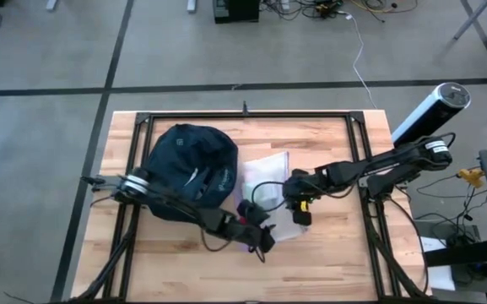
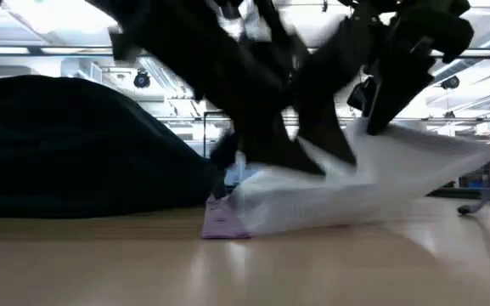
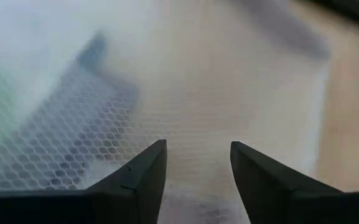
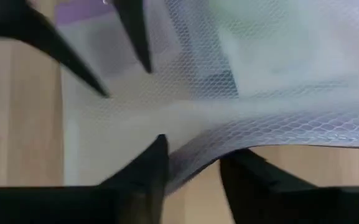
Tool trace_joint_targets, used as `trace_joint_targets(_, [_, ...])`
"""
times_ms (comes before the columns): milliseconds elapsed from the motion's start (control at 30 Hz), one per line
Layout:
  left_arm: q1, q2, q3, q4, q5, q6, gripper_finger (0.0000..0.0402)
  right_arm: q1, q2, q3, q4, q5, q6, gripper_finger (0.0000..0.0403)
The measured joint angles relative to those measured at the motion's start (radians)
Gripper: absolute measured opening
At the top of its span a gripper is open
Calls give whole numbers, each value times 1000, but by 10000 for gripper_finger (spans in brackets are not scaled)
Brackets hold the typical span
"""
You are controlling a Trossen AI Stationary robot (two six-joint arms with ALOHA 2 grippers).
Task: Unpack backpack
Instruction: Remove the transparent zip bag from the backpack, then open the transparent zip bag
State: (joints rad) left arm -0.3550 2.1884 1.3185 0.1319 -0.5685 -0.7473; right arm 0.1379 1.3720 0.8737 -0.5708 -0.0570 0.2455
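While backpack (image 1: 191,171) slumps at table's (image 1: 327,253) left-center, clear mesh pouch (image 1: 268,181) lies just beside it; right gripper (image 1: 300,213) straddles pouch's raised edge, left gripper (image 1: 262,240) hovers, fingers parted, over pouch.

backpack (image 2: 66,144) cut off at low view's edge, pouch (image 3: 167,81) contents blurred

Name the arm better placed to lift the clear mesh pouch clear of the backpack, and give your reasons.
Right, probably. The right gripper straddles the raised edge of the mesh pouch, which tilts up off the table on that side. The left gripper is open over the flat pouch, gripping nothing. The backpack sits beside them.
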Motion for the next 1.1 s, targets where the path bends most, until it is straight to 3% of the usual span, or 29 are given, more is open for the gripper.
trace_joint_targets(200, [-7,19,-4,-94,46,-9,143,24,-3,53,-206,-50,62,228])
trace_joint_targets(333, [-29,-65,-14,-347,66,119,129,83,-6,82,-266,-65,105,246])
trace_joint_targets(500, [-36,-226,-37,-681,55,261,115,196,-8,93,-165,-37,118,248])
trace_joint_targets(633, [-32,-358,-67,-578,15,334,111,269,7,69,38,92,97,237])
trace_joint_targets(733, [-43,-386,-113,-446,50,360,109,289,42,57,161,165,96,223])
trace_joint_targets(833, [-56,-388,-135,-341,126,363,109,302,86,56,235,175,96,208])
trace_joint_targets(1100, [-97,-277,-177,-133,174,280,103,342,293,61,473,105,58,130])
